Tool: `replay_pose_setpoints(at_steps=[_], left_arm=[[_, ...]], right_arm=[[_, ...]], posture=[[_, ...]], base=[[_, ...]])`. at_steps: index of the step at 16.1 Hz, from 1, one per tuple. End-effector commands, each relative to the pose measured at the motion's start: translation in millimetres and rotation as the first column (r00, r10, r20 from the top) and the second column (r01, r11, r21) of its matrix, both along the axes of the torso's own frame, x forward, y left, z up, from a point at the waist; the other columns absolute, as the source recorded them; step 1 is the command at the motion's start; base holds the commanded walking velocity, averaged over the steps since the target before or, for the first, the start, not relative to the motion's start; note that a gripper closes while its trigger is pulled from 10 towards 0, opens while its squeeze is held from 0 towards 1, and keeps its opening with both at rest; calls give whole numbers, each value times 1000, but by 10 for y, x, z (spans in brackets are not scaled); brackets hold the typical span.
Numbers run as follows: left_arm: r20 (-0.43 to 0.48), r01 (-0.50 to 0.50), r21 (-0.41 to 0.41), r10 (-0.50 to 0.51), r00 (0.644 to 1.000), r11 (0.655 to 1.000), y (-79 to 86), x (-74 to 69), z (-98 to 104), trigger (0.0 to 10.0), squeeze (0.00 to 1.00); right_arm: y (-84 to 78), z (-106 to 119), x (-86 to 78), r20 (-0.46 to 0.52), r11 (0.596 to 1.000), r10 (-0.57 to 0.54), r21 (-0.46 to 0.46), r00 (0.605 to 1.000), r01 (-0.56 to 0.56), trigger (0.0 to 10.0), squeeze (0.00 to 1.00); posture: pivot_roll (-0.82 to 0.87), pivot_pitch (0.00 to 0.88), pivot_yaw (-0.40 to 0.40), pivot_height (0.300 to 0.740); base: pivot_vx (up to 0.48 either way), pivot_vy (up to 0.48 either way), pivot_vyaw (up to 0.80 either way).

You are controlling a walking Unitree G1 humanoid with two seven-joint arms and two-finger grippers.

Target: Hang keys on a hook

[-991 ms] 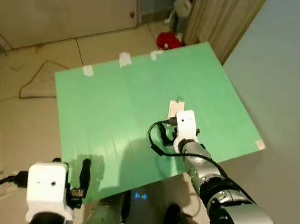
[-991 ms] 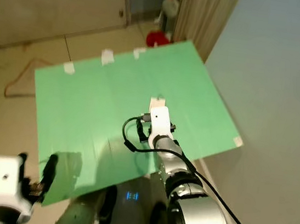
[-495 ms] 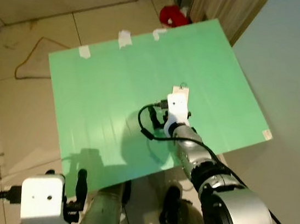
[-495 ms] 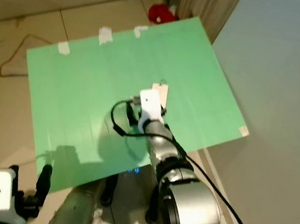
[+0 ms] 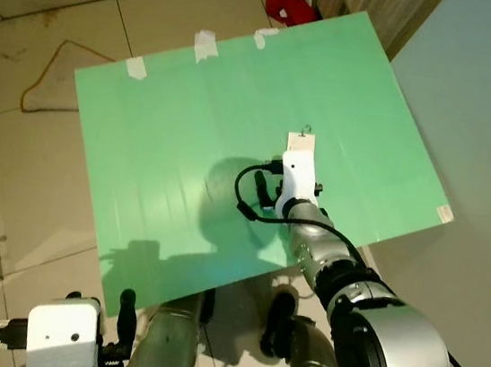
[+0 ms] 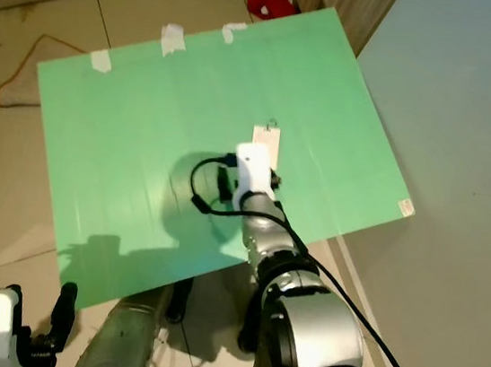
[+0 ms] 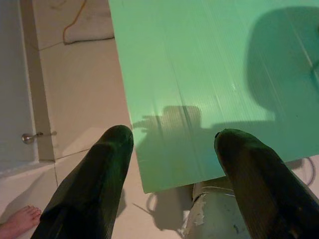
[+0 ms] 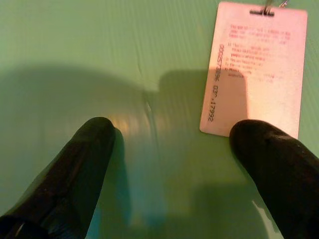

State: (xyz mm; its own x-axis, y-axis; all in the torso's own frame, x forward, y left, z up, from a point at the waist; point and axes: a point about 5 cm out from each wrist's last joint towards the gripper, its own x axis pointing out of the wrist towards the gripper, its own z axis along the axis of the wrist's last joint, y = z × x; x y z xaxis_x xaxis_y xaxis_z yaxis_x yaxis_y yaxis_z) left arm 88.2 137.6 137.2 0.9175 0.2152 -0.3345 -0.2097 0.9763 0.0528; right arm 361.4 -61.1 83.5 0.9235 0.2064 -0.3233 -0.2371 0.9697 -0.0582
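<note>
1. My right gripper (image 8: pixel 169 144) is stretched out over the green board (image 5: pixel 169 146); its fingers (image 8: pixel 84 164) are spread wide and hold nothing.
2. A pale tag card (image 8: pixel 254 69) lies flat on the board, with a small metal ring at its far end; one right fingertip sits at the card's near corner, the other well aside on bare green.
3. I cannot make out any keys or hook.
4. My left gripper (image 7: pixel 169 184) is raised high by the board's near edge above the tiled floor (image 5: pixel 19 181), fingers (image 7: pixel 89 184) parted and empty.
</note>
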Motion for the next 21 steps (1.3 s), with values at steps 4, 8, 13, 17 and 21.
replay_pose_setpoints(at_steps=[4,8,13,17,21], left_arm=[[-9,-13,-39,12,1000,999,-52,27,-27,10000,0],[7,2,-85,-1,1000,996,-139,114,-85,10000,0],[40,6,-83,-2,999,996,-81,300,-157,10000,0],[74,24,-89,-18,997,996,-116,429,-175,10000,0],[71,13,-83,-7,997,996,-99,408,-190,10000,0]], right_arm=[[-59,-557,-370,-241,994,103,-14,965,-109,10000,0],[-222,-1037,-836,-378,957,251,-45,891,-288,10000,0],[-404,-1242,-1119,-394,919,342,-52,853,-392,10000,0],[7,-613,-554,-79,934,357,10,931,-358,10000,0],[117,-352,-338,-14,954,300,26,954,-299,10000,0]], posture=[[548,525,-21,740],[485,504,-66,740],[395,450,-100,740],[392,428,-114,740],[425,425,-111,740]], base=[[0,0,0],[0,0,0],[0,0,0],[0,0,0],[0,0,0]])
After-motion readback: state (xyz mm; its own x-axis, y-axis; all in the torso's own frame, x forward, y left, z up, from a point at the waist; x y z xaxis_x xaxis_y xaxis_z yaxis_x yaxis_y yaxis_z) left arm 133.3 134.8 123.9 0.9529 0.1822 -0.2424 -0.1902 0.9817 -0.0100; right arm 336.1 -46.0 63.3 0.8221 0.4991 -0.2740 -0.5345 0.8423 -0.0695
